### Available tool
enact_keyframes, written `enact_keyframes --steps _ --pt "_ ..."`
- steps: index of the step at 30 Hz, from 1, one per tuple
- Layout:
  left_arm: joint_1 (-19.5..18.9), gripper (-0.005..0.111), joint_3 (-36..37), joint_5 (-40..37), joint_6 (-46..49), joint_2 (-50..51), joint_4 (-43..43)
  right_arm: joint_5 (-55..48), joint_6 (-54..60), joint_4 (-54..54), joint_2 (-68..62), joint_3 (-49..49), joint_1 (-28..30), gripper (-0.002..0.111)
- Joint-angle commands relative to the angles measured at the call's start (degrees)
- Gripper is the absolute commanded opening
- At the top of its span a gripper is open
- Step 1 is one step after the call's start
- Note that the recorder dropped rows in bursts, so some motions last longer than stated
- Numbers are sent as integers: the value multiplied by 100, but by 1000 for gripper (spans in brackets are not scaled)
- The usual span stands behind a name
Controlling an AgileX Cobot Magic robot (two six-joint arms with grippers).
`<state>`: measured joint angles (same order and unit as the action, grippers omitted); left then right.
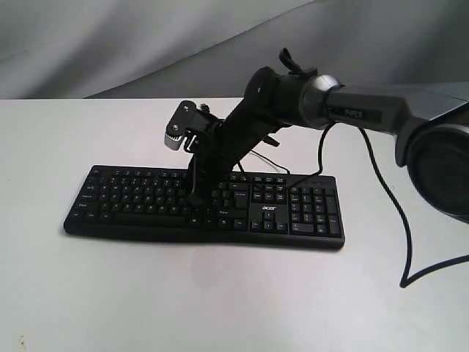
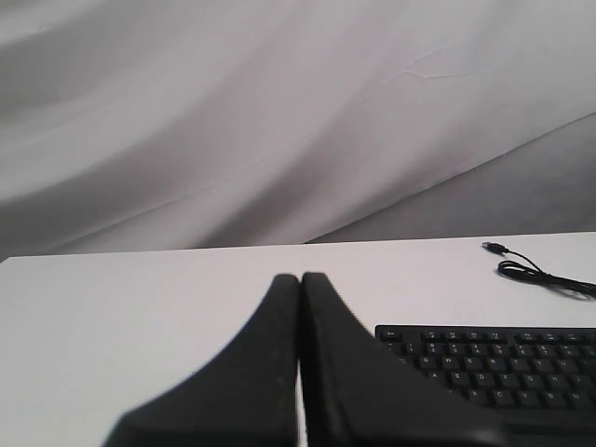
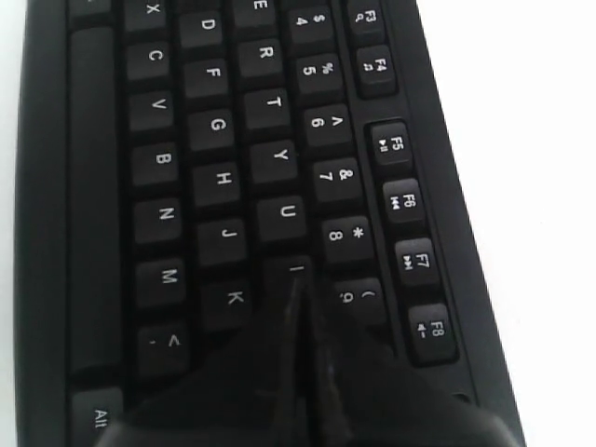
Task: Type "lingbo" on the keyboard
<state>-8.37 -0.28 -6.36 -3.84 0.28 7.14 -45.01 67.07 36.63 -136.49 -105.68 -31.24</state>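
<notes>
**Right claw on the I key: mis-strike risk**

Risks first. I am judging a wrong or doubled letter to be the likeliest fault. The right claw (image 3: 296, 285) is resting its tip on the I key (image 3: 296, 268), close to the K key (image 3: 235, 298) and the 9 key (image 3: 357, 296). A slightly off-axis press could catch a neighbour, and lingering could repeat the "i".

The next letter, N (image 3: 166, 214), is sitting two rows off. If the tip is not lifting clear before crossing, it could drag over the J key (image 3: 226, 235).

Nothing is pinning the keyboard (image 1: 146, 198), so a slanted push could slide it on the tabletop (image 1: 220, 293). The arm's black cable (image 1: 320, 150) is hanging near the number-pad end and could snag there.

Claws. The right claw's jaws are pressing together with no gap showing. It is carrying nothing and touching only the I key. I cannot tell whether the key is actually going down.

The left claw (image 2: 300, 284) is likewise closed tight, gripping nothing and touching nothing. It is held level, high above the tabletop and well back from the keyboard, and it is not appearing in the exterior view.

The keyboard is lying flat across the middle of the exterior frame, with its number pad toward the right.
</notes>
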Motion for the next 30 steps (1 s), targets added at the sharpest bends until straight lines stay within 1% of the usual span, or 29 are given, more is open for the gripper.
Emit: enact_keyframes --steps 1,11,16,20,22,24,25,27,30 --pt "38 0 28 50 -12 -28 1 -17 54 4 16 26 47 0" --pt "38 0 28 50 -12 -28 1 0 87 -18 -137 26 60 0" --pt "38 0 28 50 -12 -28 1 -124 166 -18 208 26 49 0" --pt "38 0 28 50 -12 -28 1 -535 125 -18 540 26 49 0" --pt "38 0 28 50 -12 -28 1 -545 -231 -174 941 26 49 0" --pt "38 0 28 50 -12 -28 1 -445 -1015 -869 1525 26 49 0" --pt "38 0 28 50 -12 -28 1 -423 -1608 -1564 1974 26 49 0" --pt "38 0 28 50 -12 -28 1 -435 -2272 -2172 2543 114 49 0" --pt "38 0 28 50 -12 -28 1 -266 -2494 -2253 3479 493 49 0"
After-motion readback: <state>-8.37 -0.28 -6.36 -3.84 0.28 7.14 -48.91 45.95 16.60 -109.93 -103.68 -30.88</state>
